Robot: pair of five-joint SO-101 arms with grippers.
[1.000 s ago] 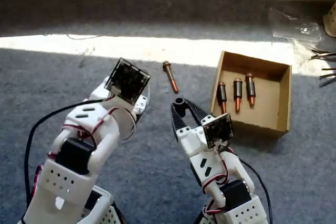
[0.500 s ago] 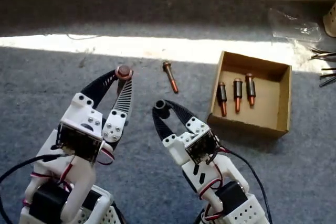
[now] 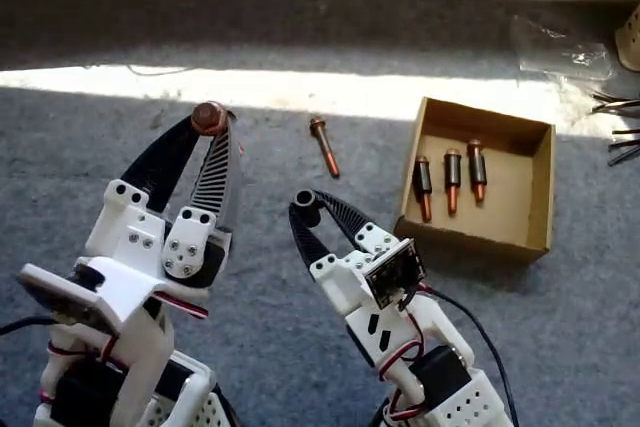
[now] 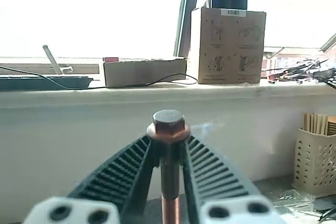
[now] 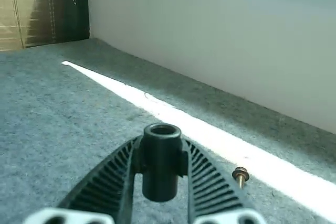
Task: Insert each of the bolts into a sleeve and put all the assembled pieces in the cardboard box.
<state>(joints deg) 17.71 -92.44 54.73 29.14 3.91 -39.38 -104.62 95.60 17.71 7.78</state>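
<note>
Insertion step in hand. Left gripper (image 3: 212,132) pinching bolt (image 4: 168,127) under head; right gripper (image 3: 308,209) pinching sleeve (image 5: 161,161), bore open. Next: align shaft with bore; shaft tip sticking out past claw.

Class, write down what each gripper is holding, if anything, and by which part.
The left gripper clamps a bolt by the shaft just below its head. The right gripper clamps a black sleeve across its sides, near its open end.
</note>
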